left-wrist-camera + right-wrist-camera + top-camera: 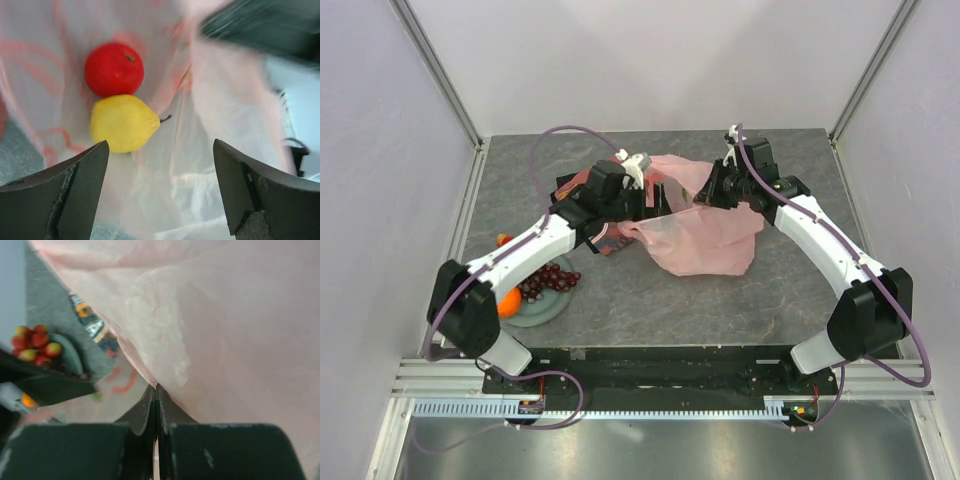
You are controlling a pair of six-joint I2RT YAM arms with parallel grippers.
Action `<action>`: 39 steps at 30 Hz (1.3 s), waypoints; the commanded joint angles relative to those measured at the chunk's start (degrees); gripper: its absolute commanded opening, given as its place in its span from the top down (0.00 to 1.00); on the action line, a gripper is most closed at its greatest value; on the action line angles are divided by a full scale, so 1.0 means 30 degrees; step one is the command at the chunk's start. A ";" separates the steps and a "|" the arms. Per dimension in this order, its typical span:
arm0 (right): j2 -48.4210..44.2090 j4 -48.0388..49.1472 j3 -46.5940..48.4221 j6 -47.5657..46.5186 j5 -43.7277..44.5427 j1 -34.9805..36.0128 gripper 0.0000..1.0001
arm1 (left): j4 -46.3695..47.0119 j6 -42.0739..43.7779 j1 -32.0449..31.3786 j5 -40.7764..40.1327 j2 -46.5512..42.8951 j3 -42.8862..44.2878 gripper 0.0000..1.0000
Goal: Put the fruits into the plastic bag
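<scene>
Left pincer (pixel 159 145) fills the near edge of its wrist view: jaws wide, nothing btwn them, pointing down into the bag (pixel 225 125) mouth. Just beyond its tips, apple (pixel 114 69) and pear (pixel 124 123) lie touching each other, apparently inside the bag w/ pink film around them.

Right pincer (pixel 156 390) is closed tight on a fold of bag film at the bag's right-far edge, prob. holding the mouth up.

Not yet bagged: grapes (pixel 548 280) and orange (pixel 508 302) on the plate (pixel 552 310), left of the bag and nearer the arm bases, well apart from both pincers. Strawberry bits (pixel 35 342) show beside that plate's rim in the right wrist view; can't tell if on it or just off it.

Handling, my read:
- Bag: v. thin, floppy, light, prob. slippery film. It will sag shut if let go. Take it at the rim or a handle loop, pinching a doubled fold, not a single layer.
- Orange: small, round, smooth, light, looks hard. Likely to roll or squirt out. Close across its widest part.
- Grapes: lumpy cluster. Pinch the bunch mid-body; it may dangle.
- Strawberry bits: tiny, so narrow jaws and one at a time.

Bag itself sits mid-desk (pixel 720 310), btwn the two pincers.
</scene>
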 commanded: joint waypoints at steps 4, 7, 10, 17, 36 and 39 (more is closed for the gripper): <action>-0.0387 -0.2137 -0.0536 -0.1895 0.1605 -0.0149 0.96 | 0.0896 0.0334 0.0130 -0.1494 -0.2398 -0.0151 0.08; -0.0386 -0.2840 -0.0418 -0.2422 0.2015 -0.0149 0.96 | 0.0600 0.0128 0.0480 -0.2347 -0.2633 -0.0501 0.08; -0.0533 -0.3075 -0.0506 -0.2482 0.2075 -0.0120 0.96 | 0.0718 0.0741 0.0628 -0.2551 -0.2896 -0.0854 0.08; -0.0621 -0.3427 -0.0418 -0.2628 0.2163 -0.0149 0.95 | 0.1070 0.2784 0.1419 -0.5534 -0.4651 -0.1411 0.08; 0.1048 -0.4131 0.1924 -0.4064 0.1079 -0.0443 0.91 | 0.1801 1.2373 0.1185 -0.1819 -0.1436 -0.0036 0.05; 0.1312 -0.4189 0.2304 -0.4268 0.0670 -0.0471 0.91 | 0.2036 1.2842 0.0922 -0.3309 -0.0293 0.0548 0.05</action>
